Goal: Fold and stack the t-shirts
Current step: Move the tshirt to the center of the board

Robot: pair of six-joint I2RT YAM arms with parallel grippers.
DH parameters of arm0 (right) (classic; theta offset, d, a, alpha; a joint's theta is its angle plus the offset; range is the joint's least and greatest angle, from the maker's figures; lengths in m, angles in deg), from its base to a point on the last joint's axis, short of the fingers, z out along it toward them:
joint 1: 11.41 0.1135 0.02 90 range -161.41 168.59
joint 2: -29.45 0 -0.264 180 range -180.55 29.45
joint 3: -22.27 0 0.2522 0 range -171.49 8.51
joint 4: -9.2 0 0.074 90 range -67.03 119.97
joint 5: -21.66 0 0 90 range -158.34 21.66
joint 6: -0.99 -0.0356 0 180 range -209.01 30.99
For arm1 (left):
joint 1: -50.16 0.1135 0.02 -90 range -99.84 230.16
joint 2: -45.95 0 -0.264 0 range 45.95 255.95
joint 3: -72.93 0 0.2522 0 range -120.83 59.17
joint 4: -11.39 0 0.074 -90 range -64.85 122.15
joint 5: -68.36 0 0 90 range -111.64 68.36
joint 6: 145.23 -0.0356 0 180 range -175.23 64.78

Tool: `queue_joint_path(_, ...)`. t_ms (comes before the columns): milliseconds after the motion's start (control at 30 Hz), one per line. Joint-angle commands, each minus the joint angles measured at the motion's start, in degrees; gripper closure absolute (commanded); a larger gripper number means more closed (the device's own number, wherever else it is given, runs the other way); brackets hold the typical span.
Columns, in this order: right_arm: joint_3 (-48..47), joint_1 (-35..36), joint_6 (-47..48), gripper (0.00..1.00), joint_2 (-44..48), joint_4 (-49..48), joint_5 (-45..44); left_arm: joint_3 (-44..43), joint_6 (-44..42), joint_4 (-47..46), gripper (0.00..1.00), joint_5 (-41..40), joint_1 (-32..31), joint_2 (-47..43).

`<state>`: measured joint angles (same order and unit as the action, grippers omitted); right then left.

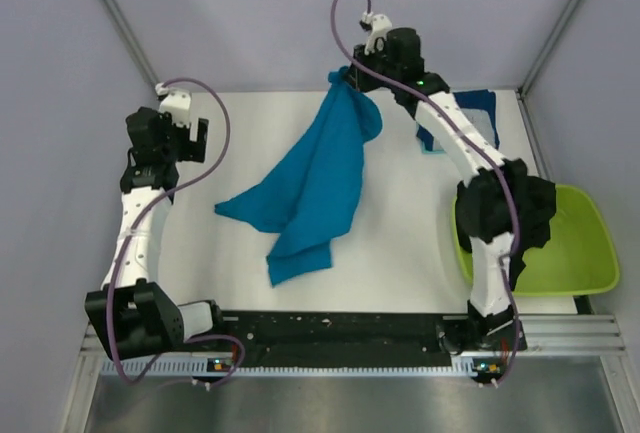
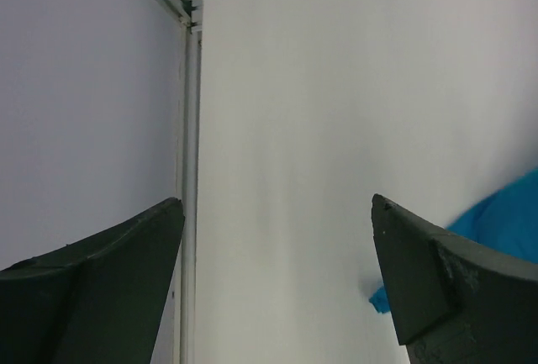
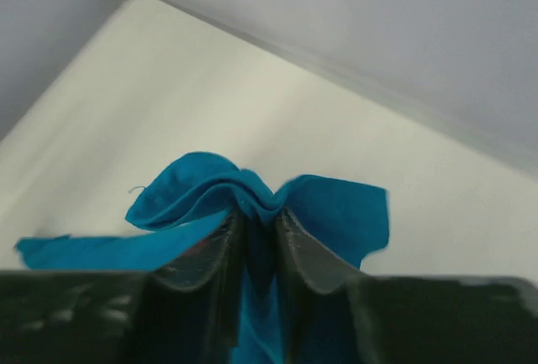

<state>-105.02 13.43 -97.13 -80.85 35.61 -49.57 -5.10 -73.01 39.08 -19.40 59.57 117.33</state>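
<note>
White table: teal shirt clamped in right pincer (dangling).

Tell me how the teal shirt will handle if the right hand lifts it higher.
Floppy, probably: the teal shirt hangs in folds from the right hand, its lower part trailing on the table. It looks light, since a small pinch of bunched cloth carries it. It may slip or swing, as only one point is held.

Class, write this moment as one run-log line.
right tool: shut on teal t-shirt, one end held raised | left tool: open, empty | navy t-shirt: far right
</note>
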Motion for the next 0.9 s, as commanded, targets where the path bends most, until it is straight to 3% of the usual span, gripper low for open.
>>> queue_joint_path(0, -21.14, -3.48, 3.9, 0.48, -19.38, 22.45, -16.43, 3.01, -7.34, 3.01, 0.06, 9.78, -0.27, -2.03)
queue_joint_path(33, -26.59, -4.09, 4.34, 0.34, -22.99, 27.21, -18.48, 3.53, -8.49, 4.25, 0.08, 11.11, -0.27, -2.03)
queue_joint_path(100, -27.45, -4.36, 5.74, 0.26, -23.56, 31.82, -21.39, 5.11, -11.21, 6.71, 0.1, 13.74, -0.27, -2.12)
queue_joint_path(233, -9.12, -2.17, 11.18, 0.24, -12.34, 28.85, -19.99, 8.89, -17.18, 10.05, 0.16, 18.76, -0.36, -1.42)
queue_joint_path(367, 11.69, 4.14, 12.6, 0.25, 2.94, 26.48, -22.97, 9.95, -19.31, 11.11, 0.24, 16.32, -0.36, 1.48)
queue_joint_path(567, 37.57, 24.08, 16.2, 0.25, 16.69, 17.52, -15.52, 8.2, -18.35, 10.95, 0.22, 11.83, -0.18, 8.59)
queue_joint_path(733, 37.17, 38.51, 13.05, 0.23, 9.95, 15.04, -15.06, 3.63, -14.31, 13.57, 0.21, 11.47, -0.18, 14.14)
queue_joint_path(867, 33.47, 42.3, 10.59, 0.23, 2.21, 15.04, -17.36, 3.97, -13.95, 14.02, 0.2, 13.05, -0.18, 13.18)
